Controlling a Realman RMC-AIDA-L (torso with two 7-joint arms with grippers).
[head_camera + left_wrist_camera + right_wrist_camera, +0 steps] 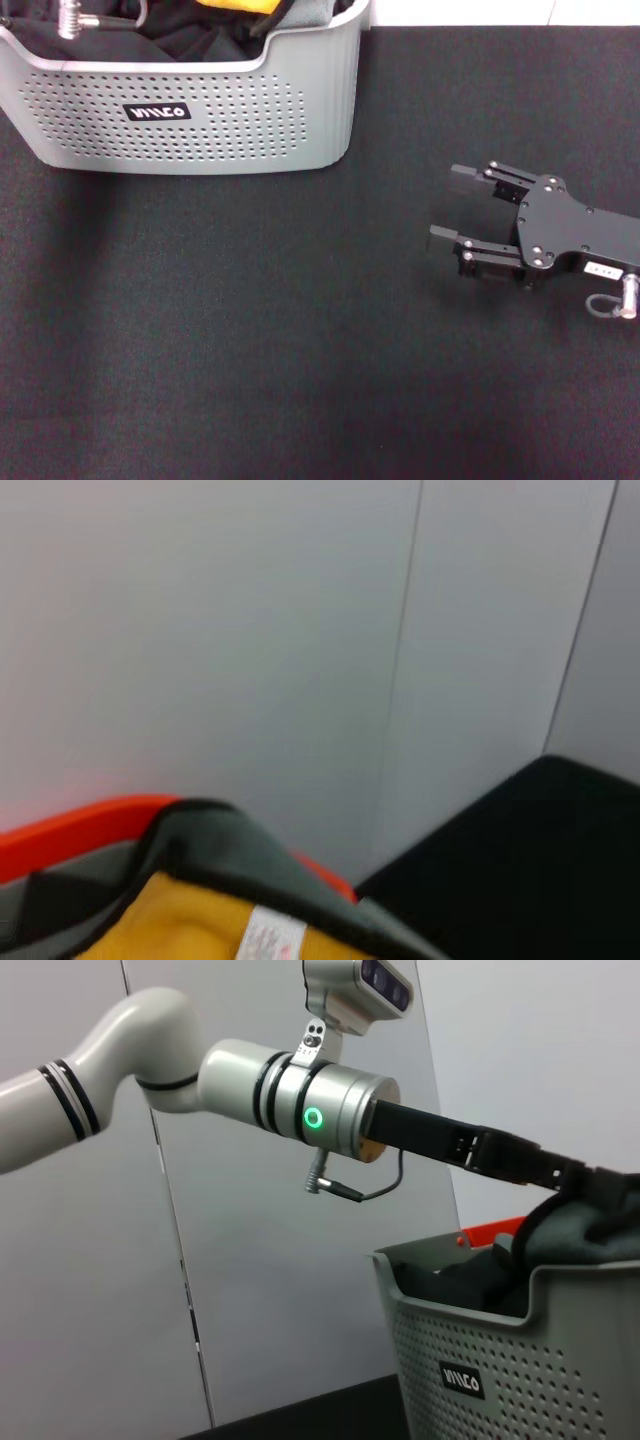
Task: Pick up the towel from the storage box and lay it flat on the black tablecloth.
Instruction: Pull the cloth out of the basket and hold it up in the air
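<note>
Black tablecloth (250, 340) fills the near part of the head view, a plain matte sheet running under everything on it. Toward its far left stands the storage box (190, 115), a light grey basket with rows of small holes and a black label with white letters on the wall facing the camera. Grey-green fabric with a dark sewn edge, apparently the towel (590, 1225), bulges above the basket's rim in the right wrist view, and the left gripper (575, 1175) reaches down into that bundle from a long white and silver arm (a green ring light glows on the wrist). Its fingertips are buried among the cloth, so I cannot tell whether they are clenched on anything or released. Darker charcoal cloth (195, 45) lies in the basket beside it, and a yellow item (200, 930) with a small white tag shows close under the left wrist camera, bordered by grey fabric and an orange-red edge (75, 825). Well apart from the basket, on the right side of the tablecloth, the right gripper (448, 207) lies low over the fabric with its two black fingers (466, 177) spread apart and nothing between them, pointing toward the left. Behind the basket a pale panelled wall (300, 630) closes the scene.
</note>
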